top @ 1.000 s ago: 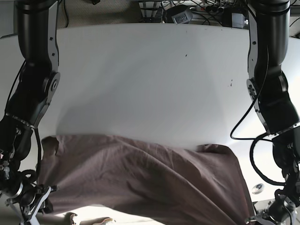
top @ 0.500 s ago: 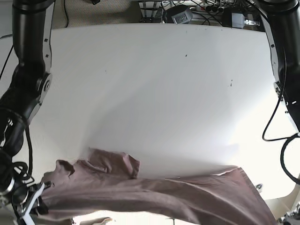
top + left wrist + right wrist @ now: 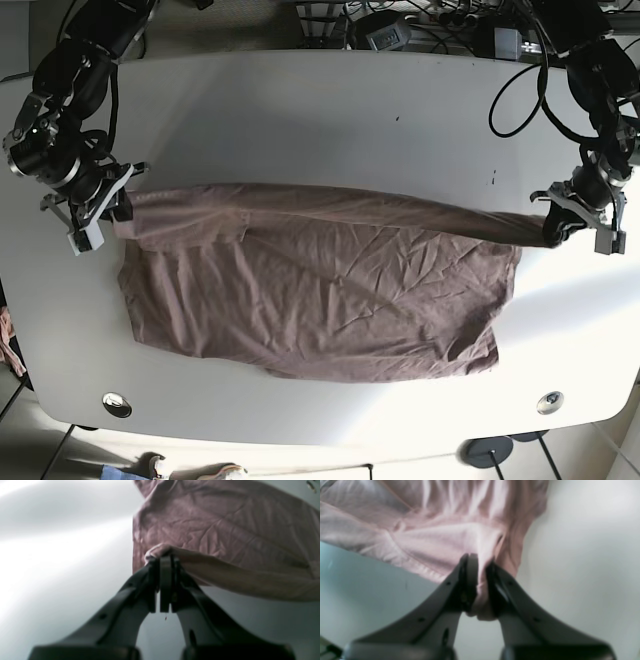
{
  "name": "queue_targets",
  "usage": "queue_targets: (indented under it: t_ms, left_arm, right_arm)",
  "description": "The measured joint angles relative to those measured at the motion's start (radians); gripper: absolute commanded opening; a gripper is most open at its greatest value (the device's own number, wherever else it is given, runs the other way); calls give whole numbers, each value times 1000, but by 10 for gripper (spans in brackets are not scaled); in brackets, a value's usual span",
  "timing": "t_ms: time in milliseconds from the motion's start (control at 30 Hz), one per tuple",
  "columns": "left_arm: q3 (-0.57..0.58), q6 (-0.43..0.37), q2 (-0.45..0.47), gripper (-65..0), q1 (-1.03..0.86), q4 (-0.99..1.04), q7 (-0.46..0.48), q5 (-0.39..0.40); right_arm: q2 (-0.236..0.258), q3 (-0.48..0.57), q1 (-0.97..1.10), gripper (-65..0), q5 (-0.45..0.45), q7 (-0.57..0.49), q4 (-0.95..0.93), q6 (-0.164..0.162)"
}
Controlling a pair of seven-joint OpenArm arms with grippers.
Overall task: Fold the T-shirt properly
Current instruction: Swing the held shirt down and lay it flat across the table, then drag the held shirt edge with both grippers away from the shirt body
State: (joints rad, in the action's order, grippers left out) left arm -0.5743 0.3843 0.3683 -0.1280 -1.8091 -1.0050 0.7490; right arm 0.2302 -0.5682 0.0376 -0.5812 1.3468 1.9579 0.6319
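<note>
Change: half a second ago the T-shirt (image 3: 320, 290) was held up in the air between the grippers, with both low at the bottom of the base view; now it is drawn out across the middle of the table (image 3: 330, 110).
Left gripper (image 3: 570, 222): jaws pressed together on a pinch of fabric at the shirt's corner; the cloth runs away from its tips toward the other arm.
Right gripper (image 3: 100, 215): jaws clamped on a thick wad of cloth, which bulges out between and below the fingers (image 3: 470, 580) in its wrist view.
T-shirt: stretched between the two grippers as a taut rolled edge, the rest trailing on the table on the near side of that line, wrinkled but roughly flat.
Meaning for the task: judged a spreading or laying-out pull, not yet a fold; the body looks ready to be flattened before any crease is made.
Writing, brands: none readable on the shirt, the grippers or the table; the shirt shows plain brownish-mauve cloth.
</note>
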Motion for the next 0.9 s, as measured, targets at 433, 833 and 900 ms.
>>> queue_targets:
  t_ms: [433,833,900]
  left_arm:
    - [-196,138,-18,-650,-290,-26,3,8]
    - [36,224,-18,-650,174,222,26,-311]
    - [63,235,-15,-650,198,268,21,-379]
  right_arm:
    - [-1,-120,319,-631,-159,-8,25,-3]
    - [9,-128,108,-631,-147,-46,-143,-3]
    - [11,-128,95,-631,-143,-78,-199,-3]
